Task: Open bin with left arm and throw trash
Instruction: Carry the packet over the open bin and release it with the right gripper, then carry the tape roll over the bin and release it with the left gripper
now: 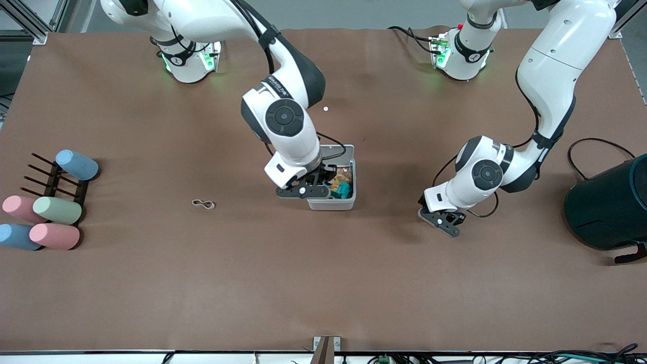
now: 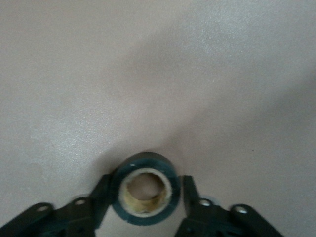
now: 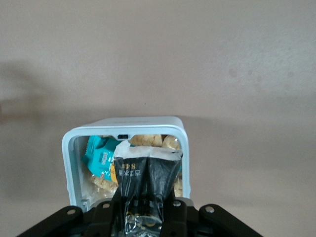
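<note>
The white bin [image 1: 331, 205] stands mid-table with its lid [image 1: 334, 152] hinged up; a teal packet and other wrappers lie inside. My right gripper [image 1: 323, 186] is over the open bin, shut on the dark snack wrapper [image 3: 145, 173], which hangs above the bin [image 3: 123, 122]. My left gripper [image 1: 441, 221] is low over the table toward the left arm's end, its fingers straddling the dark tape roll [image 2: 143, 160]; one finger touches it and a thin gap shows at the other. The tan rubber band [image 1: 203, 204] lies on the table toward the right arm's end.
A large dark teal cylindrical container [image 1: 609, 207] stands at the left arm's end. A black rack [image 1: 50, 179] with several pastel cylinders sits at the right arm's end. A tiny white dot [image 1: 325, 108] lies farther from the front camera than the bin.
</note>
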Robot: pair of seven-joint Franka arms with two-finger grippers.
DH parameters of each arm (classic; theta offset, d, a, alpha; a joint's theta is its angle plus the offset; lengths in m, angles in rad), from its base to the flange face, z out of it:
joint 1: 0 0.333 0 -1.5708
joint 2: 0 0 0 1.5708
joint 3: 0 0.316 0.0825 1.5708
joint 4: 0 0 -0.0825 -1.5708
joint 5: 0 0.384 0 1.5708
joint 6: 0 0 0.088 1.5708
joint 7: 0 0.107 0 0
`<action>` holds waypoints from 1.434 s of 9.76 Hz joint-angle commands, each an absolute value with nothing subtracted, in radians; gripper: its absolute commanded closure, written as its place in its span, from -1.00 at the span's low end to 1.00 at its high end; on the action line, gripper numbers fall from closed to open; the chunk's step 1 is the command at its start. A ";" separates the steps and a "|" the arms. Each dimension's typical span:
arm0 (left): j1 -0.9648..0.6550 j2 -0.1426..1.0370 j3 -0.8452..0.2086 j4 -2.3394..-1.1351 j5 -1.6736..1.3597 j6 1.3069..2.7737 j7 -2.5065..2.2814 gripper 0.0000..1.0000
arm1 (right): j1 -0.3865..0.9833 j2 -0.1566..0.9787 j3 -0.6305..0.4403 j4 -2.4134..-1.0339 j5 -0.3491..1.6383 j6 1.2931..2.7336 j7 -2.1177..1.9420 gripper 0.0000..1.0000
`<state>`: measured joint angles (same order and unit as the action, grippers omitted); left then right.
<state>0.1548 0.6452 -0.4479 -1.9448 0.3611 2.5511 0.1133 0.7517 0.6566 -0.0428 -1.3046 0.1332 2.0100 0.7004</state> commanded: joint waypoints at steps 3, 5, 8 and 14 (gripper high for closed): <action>0.160 0.621 -0.463 -1.945 0.382 2.554 0.110 1.00 | 0.782 0.724 -0.048 -1.289 0.141 2.020 0.715 0.94; 0.160 0.614 -0.521 -1.846 0.368 2.386 0.094 1.00 | 0.795 0.745 -0.046 -1.290 0.150 2.026 0.721 0.94; 0.143 0.617 -0.661 -1.633 0.359 2.078 -0.116 1.00 | 0.799 0.755 -0.046 -1.292 0.187 2.048 0.723 0.10; 0.008 0.618 -0.721 -1.577 0.333 2.052 -0.419 0.99 | 0.785 0.726 -0.046 -1.287 0.189 2.016 0.709 -1.00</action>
